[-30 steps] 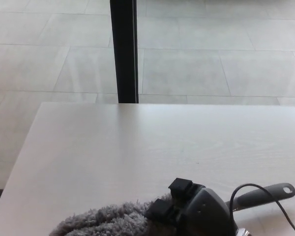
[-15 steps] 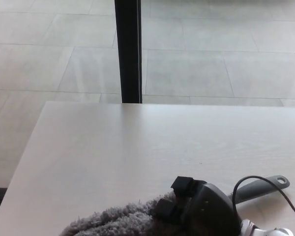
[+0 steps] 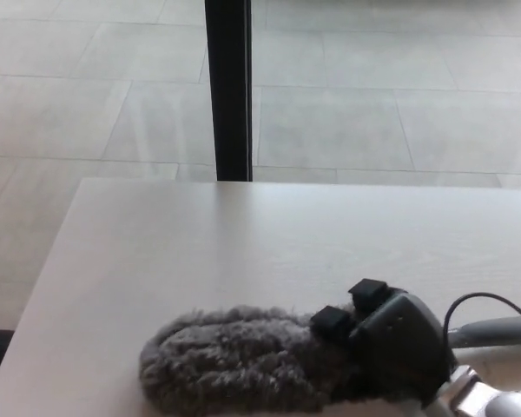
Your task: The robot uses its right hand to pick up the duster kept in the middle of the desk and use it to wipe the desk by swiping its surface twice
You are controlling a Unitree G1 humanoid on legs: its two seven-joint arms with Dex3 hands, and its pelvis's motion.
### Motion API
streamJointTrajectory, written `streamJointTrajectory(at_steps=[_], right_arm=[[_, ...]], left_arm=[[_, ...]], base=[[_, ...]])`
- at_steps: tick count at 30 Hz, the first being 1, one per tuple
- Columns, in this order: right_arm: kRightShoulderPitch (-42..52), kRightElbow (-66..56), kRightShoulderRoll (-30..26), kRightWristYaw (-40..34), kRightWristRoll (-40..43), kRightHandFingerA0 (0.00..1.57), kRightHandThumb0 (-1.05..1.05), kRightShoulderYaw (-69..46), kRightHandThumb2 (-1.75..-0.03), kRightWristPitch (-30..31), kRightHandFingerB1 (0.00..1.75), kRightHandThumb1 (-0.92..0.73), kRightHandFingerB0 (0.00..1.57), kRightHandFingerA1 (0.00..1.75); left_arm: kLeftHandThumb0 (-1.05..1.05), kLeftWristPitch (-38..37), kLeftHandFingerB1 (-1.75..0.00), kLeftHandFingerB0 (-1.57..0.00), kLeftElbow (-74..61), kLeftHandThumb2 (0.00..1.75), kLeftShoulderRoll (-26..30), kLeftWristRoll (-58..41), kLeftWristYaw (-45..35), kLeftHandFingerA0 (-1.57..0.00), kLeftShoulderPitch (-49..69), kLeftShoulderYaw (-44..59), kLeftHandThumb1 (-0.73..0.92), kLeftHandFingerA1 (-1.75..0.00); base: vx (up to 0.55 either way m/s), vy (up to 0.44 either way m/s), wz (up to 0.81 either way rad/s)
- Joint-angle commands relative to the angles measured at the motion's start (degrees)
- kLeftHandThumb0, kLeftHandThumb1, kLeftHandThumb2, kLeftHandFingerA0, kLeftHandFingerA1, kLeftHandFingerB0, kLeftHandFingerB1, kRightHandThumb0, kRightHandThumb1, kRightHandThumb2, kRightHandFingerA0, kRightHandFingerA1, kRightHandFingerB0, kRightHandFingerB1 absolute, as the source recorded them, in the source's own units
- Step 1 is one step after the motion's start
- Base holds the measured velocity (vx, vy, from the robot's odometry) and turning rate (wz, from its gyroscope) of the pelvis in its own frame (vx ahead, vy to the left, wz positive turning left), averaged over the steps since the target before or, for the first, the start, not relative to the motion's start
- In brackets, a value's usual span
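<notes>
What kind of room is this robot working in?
Probably an office or lab: a pale wooden desk stands on a floor of large grey tiles, with a black post behind it.

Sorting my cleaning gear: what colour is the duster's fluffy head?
Grey, seen in the head view: the duster lies on the pale desk.

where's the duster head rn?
Head view: the grey fluffy duster lies on the desk near its front edge, low centre-left, just left of the right hand gripping it.
</notes>
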Motion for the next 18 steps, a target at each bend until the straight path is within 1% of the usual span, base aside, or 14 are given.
streamJointTrajectory(at_steps=[1,2,3,5,6,7,8,9,12,13,14,15,17,18], right_arm=[[-0.7,7.5,-6.6,17.9,9.5,0.92,-0.31,-12.1,-0.56,15.1,0.65,-0.53,0.85,1.63],[-0.3,7.8,-7.4,16.4,9.8,0.93,-0.34,-13.2,-0.58,15.7,0.66,-0.47,0.87,1.63],[0.1,8.1,-8.3,16.1,9.9,0.89,-0.34,-14.2,-0.58,16.2,0.88,-0.53,0.81,1.71],[0.5,8.4,-9.3,16.7,9.7,0.89,-0.34,-15.5,-0.58,16.8,0.88,-0.53,0.81,1.71],[1.1,8.8,-10.7,18.1,10.4,0.9,-0.31,-16.9,-0.56,16.9,0.81,-0.55,0.82,1.68],[1.3,9.1,-11.4,19.6,10.5,0.88,-0.35,-17.6,-0.58,17.6,0.88,-0.54,0.8,1.71],[1.8,9.2,-12.4,19.8,10.2,0.94,-0.33,-18.0,-0.56,17.5,0.83,-0.53,0.86,1.67],[2.8,9.4,-14.0,19.8,9.9,0.93,-0.34,-18.4,-0.55,17.4,0.97,-0.52,0.88,1.7],[3.5,10.0,-16.3,23.2,8.8,0.88,-0.43,-18.8,-0.59,18.7,1.11,-0.57,0.79,1.75],[4.2,9.9,-17.0,22.1,8.6,0.92,-0.39,-19.0,-0.58,18.7,1.09,-0.54,0.83,1.74],[5.8,9.9,-18.1,19.8,8.2,1.27,-0.38,-19.3,-0.87,19.5,0.95,-0.37,0.88,1.35],[7.7,10.1,-19.4,20.4,9.5,0.96,-0.4,-21.0,-0.59,19.7,0.65,-0.48,0.9,1.66],[8.2,9.9,-19.5,21.3,9.9,0.96,-0.4,-22.0,-0.59,19.8,0.65,-0.48,0.9,1.66],[9.8,9.8,-20.3,20.7,10.7,0.94,-0.31,-23.3,-0.57,19.1,0.57,-0.48,0.86,1.63]], left_arm=[[-0.49,-1.4,-0.5,-0.65,0.3,0.59,0.7,0.4,0.7,-0.74,0.4,-0.2,0.64,-0.68],[-0.49,-1.4,-0.5,-0.65,0.4,0.59,0.6,0.6,0.7,-0.74,0.4,-0.3,0.65,-0.66],[-0.47,-1.7,-0.51,-0.62,0.4,0.6,0.6,0.1,0.2,-0.71,0.6,0.1,0.66,-0.61],[-0.47,-2.1,-0.51,-0.62,0.4,0.6,0.5,-0.6,-0.5,-0.71,0.8,0.7,0.66,-0.61],[-0.46,-1.7,-0.51,-0.62,0.2,0.6,0.6,-1.0,-0.6,-0.7,0.8,1.1,0.65,-0.6],[-0.45,-1.7,-0.51,-0.63,0.3,0.59,0.6,-1.1,-0.8,-0.7,0.8,1.2,0.65,-0.61],[-0.45,-1.6,-0.51,-0.63,0.4,0.59,0.6,-1.1,-0.8,-0.7,0.7,1.2,0.65,-0.61],[-0.46,-1.6,-0.51,-0.62,0.5,0.59,0.6,-1.0,-0.9,-0.7,0.7,1.2,0.65,-0.6],[-0.47,-1.7,-0.49,-0.58,0.5,0.6,0.6,-0.6,-0.7,-0.71,0.8,0.8,0.65,-0.6],[-0.47,-2.3,-0.51,-0.6,0.5,0.6,0.6,-0.4,-0.8,-0.71,1.2,0.7,0.66,-0.62],[-0.45,-2.0,-0.52,-0.6,0.5,0.6,0.4,-1.0,-0.8,-0.69,1.2,1.2,0.65,-0.65],[-0.45,-1.8,-0.52,-0.59,0.4,0.59,0.4,-1.3,-1.0,-0.66,1.3,1.5,0.65,-0.65],[-0.45,-1.8,-0.52,-0.59,0.3,0.59,0.4,-1.4,-1.2,-0.66,1.5,1.7,0.65,-0.65],[-0.47,-1.4,-0.51,-0.59,0.4,0.6,0.5,-1.0,-0.9,-0.67,1.5,1.5,0.64,-0.66]], base=[[0.0,0.0,0.0],[0.0,0.0,0.0],[0.0,0.0,0.0],[0.0,0.0,0.0],[0.0,0.0,0.0],[0.0,0.0,0.0],[0.0,0.0,0.0],[0.0,0.0,0.0],[0.0,0.0,0.0],[0.0,0.0,0.0],[0.0,0.0,0.0],[0.0,0.0,0.0],[0.0,0.0,0.0],[0.0,0.0,0.0]])
